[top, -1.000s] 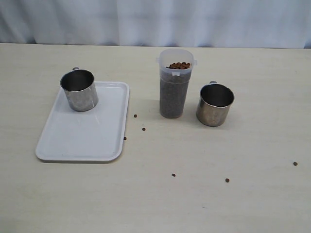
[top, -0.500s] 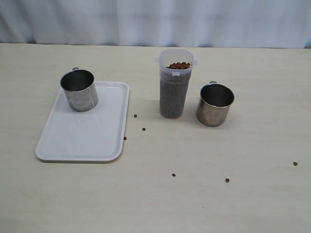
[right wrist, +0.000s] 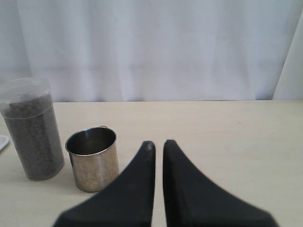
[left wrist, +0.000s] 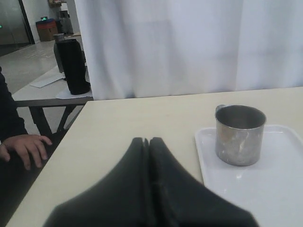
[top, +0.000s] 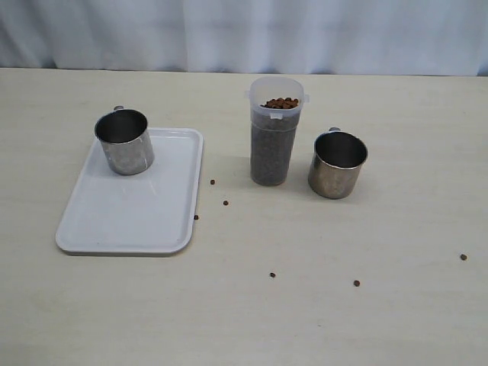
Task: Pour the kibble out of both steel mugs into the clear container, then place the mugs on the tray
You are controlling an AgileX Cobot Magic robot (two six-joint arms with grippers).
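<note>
One steel mug (top: 124, 141) (left wrist: 239, 135) stands upright and empty at the far left corner of the white tray (top: 130, 221) (left wrist: 265, 189). The other steel mug (top: 338, 164) (right wrist: 92, 158) stands empty on the table just right of the clear container (top: 275, 141) (right wrist: 33, 132). Kibble (top: 281, 103) fills the container nearly to its rim. Neither gripper shows in the exterior view. My left gripper (left wrist: 146, 140) is shut with nothing in it, short of the tray. My right gripper (right wrist: 158, 143) hangs beside the right mug, only a thin slit between its bare fingertips.
Several loose kibble pellets lie on the table, some by the tray's right edge (top: 212, 182) and others nearer the front (top: 356, 283) and far right (top: 463, 257). A white curtain backs the table. A person's hand (left wrist: 26, 146) rests past the table's left edge.
</note>
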